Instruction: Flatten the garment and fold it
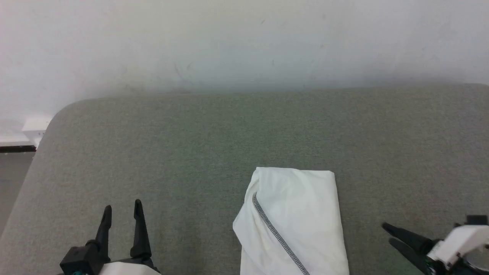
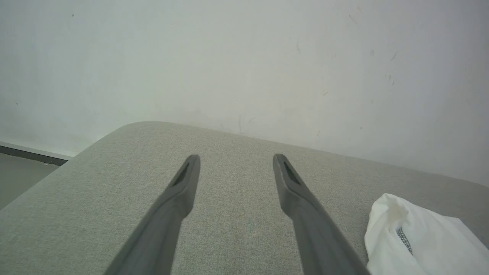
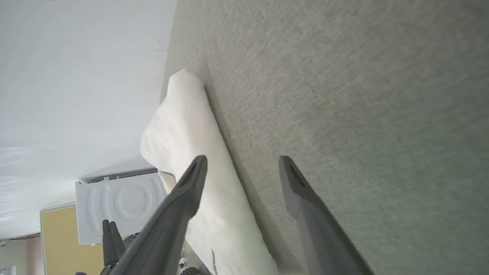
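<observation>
Grey-green woven padded surface (image 1: 191, 145), rounded far-left corner, against a plain white wall (image 1: 244, 38). White thin-fabric garment (image 1: 301, 206) lies on the near part of the surface, a bit right of centre, and runs off the bottom edge of the head view. It reads as a compact, roughly rectangular bundle with several layers. The far edge is fairly straight, and the left side bulges where a flap wraps over. A dark grey stitched seam (image 1: 275, 233) runs diagonally across the top.

Left gripper (image 1: 123, 204) sits near-left, well apart from the garment, fingers spread moderately, nothing between them. Right gripper (image 1: 386, 233) is near-right, close to the garment's right edge but not touching, fingers parted and empty; its wrist view shows them spread, one over the cloth edge and one over bare surface. A white round-fronted appliance (image 3: 114, 206) shows in that view's background.

Judgement: the fabric looks light, limp and non-fragile. It will probably sag when lifted, slide easily on the weave, and the layers may peel apart. Folding looks mostly done, though the left side is untidy. Best hold is probably a pinch at a corner or folded edge, through all the layers, low to the surface. Gripping mid-panel would likely just bunch the top layer.
</observation>
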